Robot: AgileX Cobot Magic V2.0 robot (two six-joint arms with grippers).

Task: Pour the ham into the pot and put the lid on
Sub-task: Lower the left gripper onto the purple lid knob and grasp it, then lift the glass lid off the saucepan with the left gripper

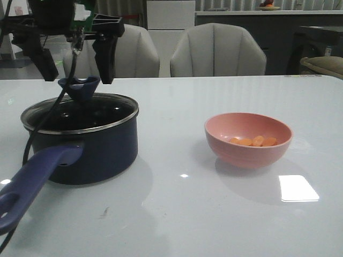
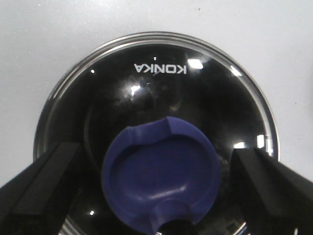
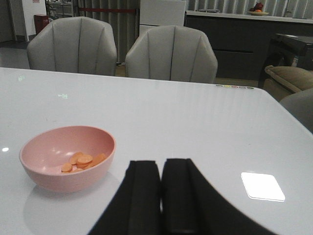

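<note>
The dark navy pot (image 1: 102,150) stands at the left of the table, its purple-blue handle (image 1: 32,179) pointing to the front. The glass lid (image 2: 161,88) with a silver rim (image 1: 110,122) lies on the pot. My left gripper (image 1: 79,72) (image 2: 156,152) hangs open just above it, one black finger on each side of the blue knob (image 1: 79,88) (image 2: 161,181) and neither touching it. The ham (image 1: 256,141) (image 3: 80,161), a few orange slices, lies in the pink bowl (image 1: 246,155) (image 3: 58,174). My right gripper (image 3: 161,166) is shut on nothing, up in the air.
Two grey chairs (image 1: 217,51) stand behind the table's far edge. A bright patch of reflected light (image 1: 297,187) lies on the white tabletop near the bowl. A black cable (image 1: 29,134) hangs in front of the pot.
</note>
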